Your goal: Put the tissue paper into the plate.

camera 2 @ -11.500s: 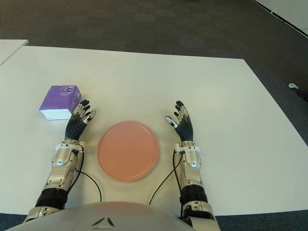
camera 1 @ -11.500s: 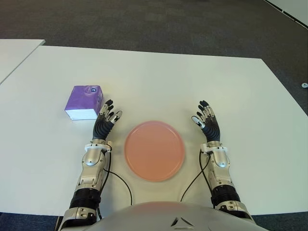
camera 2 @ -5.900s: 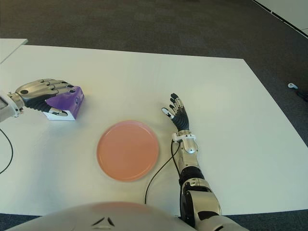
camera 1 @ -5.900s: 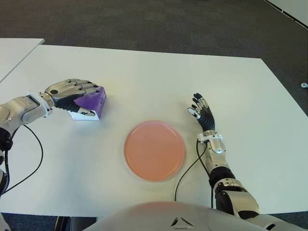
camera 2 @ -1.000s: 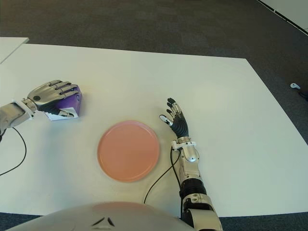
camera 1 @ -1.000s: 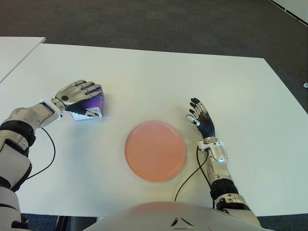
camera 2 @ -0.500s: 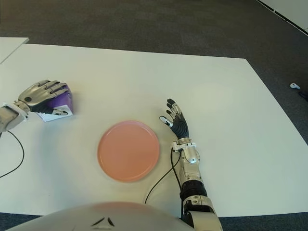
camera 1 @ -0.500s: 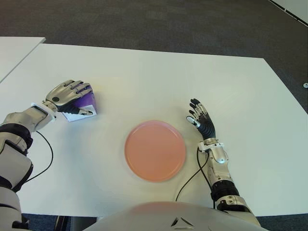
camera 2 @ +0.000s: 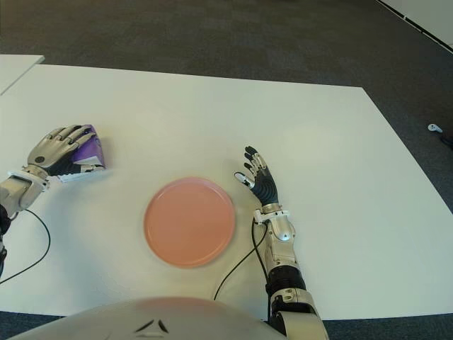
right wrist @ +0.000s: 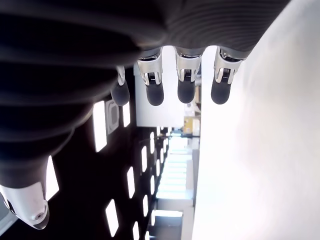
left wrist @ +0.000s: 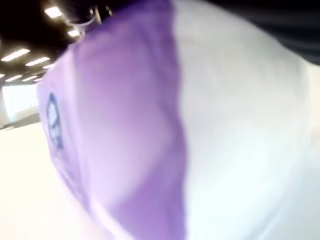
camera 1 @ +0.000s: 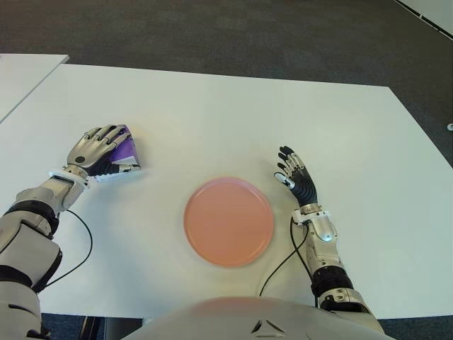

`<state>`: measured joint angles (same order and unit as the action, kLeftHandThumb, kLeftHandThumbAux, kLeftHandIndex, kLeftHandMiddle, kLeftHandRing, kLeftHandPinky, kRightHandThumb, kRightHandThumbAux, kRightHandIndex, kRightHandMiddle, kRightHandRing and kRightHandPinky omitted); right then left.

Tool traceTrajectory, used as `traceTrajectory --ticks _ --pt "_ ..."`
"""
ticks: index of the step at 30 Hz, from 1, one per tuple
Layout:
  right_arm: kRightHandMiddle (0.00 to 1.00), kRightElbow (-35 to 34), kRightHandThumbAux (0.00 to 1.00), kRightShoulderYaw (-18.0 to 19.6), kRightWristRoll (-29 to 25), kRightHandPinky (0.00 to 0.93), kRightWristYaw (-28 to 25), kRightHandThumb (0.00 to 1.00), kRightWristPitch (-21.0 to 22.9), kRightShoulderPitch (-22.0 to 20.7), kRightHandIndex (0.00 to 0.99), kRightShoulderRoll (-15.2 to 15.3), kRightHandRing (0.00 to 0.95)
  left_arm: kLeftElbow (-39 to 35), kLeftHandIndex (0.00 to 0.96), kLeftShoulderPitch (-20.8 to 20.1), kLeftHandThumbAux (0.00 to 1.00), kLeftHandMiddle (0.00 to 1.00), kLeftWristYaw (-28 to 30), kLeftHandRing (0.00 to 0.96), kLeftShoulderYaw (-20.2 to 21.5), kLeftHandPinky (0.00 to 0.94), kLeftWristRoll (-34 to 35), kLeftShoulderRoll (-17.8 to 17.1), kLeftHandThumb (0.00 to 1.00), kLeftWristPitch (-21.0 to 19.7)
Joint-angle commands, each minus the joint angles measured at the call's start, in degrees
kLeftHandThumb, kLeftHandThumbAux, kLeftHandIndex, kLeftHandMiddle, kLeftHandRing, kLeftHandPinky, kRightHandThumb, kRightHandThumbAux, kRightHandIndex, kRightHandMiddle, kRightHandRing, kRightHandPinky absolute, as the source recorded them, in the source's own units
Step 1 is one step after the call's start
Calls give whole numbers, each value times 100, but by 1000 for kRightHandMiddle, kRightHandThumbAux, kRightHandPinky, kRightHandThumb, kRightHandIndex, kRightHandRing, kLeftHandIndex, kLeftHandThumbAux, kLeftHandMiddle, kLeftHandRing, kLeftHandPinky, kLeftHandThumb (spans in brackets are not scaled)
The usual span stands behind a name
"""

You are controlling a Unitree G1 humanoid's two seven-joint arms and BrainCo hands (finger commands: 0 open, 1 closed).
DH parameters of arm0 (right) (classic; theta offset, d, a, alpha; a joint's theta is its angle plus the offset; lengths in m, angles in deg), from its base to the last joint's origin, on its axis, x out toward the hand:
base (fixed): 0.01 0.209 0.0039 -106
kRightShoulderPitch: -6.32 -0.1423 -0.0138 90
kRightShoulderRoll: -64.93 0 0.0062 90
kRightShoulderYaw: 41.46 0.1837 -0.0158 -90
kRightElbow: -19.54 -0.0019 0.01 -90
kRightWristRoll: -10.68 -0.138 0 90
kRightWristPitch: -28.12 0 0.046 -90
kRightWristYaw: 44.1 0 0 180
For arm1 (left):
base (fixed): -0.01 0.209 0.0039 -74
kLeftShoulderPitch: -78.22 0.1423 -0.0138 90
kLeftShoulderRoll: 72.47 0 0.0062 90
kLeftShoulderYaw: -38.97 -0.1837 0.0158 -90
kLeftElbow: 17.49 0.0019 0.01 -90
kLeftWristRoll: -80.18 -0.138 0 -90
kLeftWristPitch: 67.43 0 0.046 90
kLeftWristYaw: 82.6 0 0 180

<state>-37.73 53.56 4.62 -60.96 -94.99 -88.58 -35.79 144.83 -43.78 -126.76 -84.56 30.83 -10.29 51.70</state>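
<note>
Left hand (camera 1: 95, 149) is open over the purple tissue paper pack (camera 1: 122, 153) at the left side of the white bench (camera 1: 226, 113), its metal fingers (camera 1: 106, 134) reaching across the top of the pack and the thumb against the white lower edge, but the pack is not yet gripped between them. The pack sits tilted, with its purple face turned up and toward the plate and a strip of white showing along its near edge. In the left wrist view the pack (left wrist: 150, 130) fills almost the whole picture, purple on one part and white on the other, with a small dark printed mark on the purple. The pink round plate (camera 1: 228, 221) lies on the bench well to the right of the pack, with nothing on it, near the middle in front of the robot. Right hand (camera 1: 297, 178) shows just to the right of the plate, fingers (right wrist: 152, 80) straight and spread, holding nothing. A black cable (camera 1: 279, 258) runs from the right wrist along the bench.
</note>
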Motion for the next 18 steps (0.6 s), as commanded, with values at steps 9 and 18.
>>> traceTrajectory --ticks 9,18 --pt "0 404 603 47 -110 0 -102 0 507 822 0 22 0 255 0 412 101 0 57 0 280 0 467 547 368 -114" --pt "0 530 592 120 -195 0 -256 0 510 832 0 193 0 370 0 514 117 0 17 0 406 0 623 755 362 -258"
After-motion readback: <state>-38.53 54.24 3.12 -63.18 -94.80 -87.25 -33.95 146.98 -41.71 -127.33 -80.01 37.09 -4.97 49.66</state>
